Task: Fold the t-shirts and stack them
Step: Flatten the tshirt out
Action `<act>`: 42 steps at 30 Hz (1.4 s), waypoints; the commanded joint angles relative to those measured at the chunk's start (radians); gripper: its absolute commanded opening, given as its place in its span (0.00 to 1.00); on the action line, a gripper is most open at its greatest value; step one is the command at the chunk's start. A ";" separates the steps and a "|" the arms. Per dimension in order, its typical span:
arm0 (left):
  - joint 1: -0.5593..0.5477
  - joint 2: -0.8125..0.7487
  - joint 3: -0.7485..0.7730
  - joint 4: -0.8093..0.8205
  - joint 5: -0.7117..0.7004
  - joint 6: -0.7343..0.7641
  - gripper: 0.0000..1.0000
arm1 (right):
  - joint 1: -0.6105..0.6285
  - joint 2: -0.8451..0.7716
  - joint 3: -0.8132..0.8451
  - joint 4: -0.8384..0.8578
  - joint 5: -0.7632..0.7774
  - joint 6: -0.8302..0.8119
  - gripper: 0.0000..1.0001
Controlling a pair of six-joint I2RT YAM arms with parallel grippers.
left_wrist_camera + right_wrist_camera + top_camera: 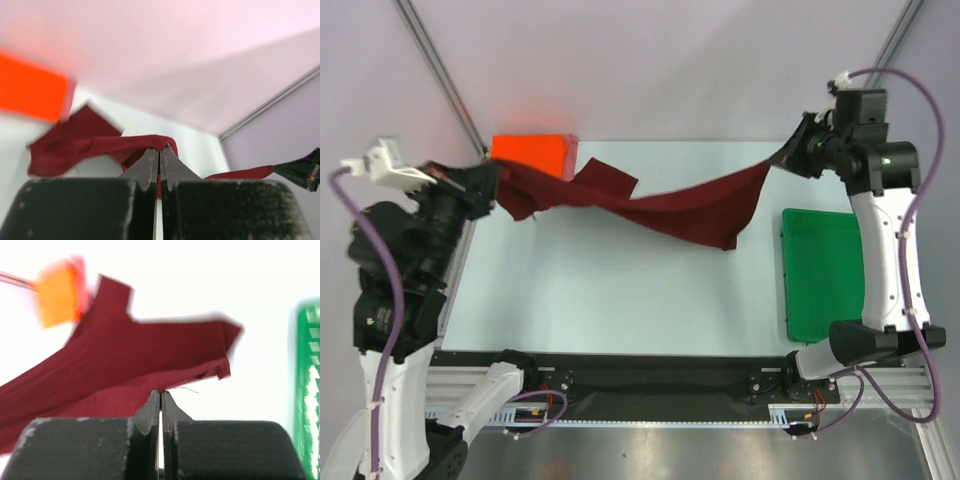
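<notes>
Spanning the table (620, 300) from its 9 o'clock edge to its 2 o'clock corner, the dark maroon t-shirt (690, 205) hangs as a slack band, pinched at both ends. The left gripper (492, 190) has its fingers pressed together on bunched cloth at the 9 o'clock end. The right gripper (788, 155) is likewise clamped on an edge of the cloth at the 2 o'clock end. Neither wrist view shows a gap between the fingers. Holding the garment from two ends lifts it, probably so that it can be spread flat before folding. Its middle sags toward the table, and one corner droops at 4 o'clock of the span. Folding of this shirt appears not yet begun.

Just beyond the left end, at the table's 11 o'clock corner, lies the bright orange-red t-shirt (528, 152), folded to a rectangle. A pinkish edge (571, 155) shows on its 3 o'clock side, so this is likely the start of the stack. The green tray (823, 280) rests at the table's 4 o'clock side, apart from the cloth.
</notes>
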State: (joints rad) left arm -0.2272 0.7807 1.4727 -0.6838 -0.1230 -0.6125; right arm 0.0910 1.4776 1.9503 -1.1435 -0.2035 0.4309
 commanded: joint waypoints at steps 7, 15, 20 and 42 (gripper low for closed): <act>-0.003 0.075 0.543 0.288 0.097 0.270 0.00 | 0.004 -0.169 0.358 0.079 -0.160 0.065 0.00; -0.003 0.074 0.632 0.512 0.115 0.302 0.00 | 0.000 -0.390 0.297 0.476 -0.137 0.141 0.00; -0.003 0.192 0.670 0.515 0.109 0.326 0.00 | -0.002 -0.307 0.318 0.591 -0.131 0.151 0.00; 0.255 1.230 1.141 1.207 0.187 -0.044 0.00 | -0.122 0.535 0.677 1.088 -0.065 0.118 0.00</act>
State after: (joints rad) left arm -0.0093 2.0949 2.5637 0.2955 0.0784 -0.5343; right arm 0.0025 2.0686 2.5065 -0.1589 -0.2890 0.5488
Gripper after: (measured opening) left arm 0.008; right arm 0.011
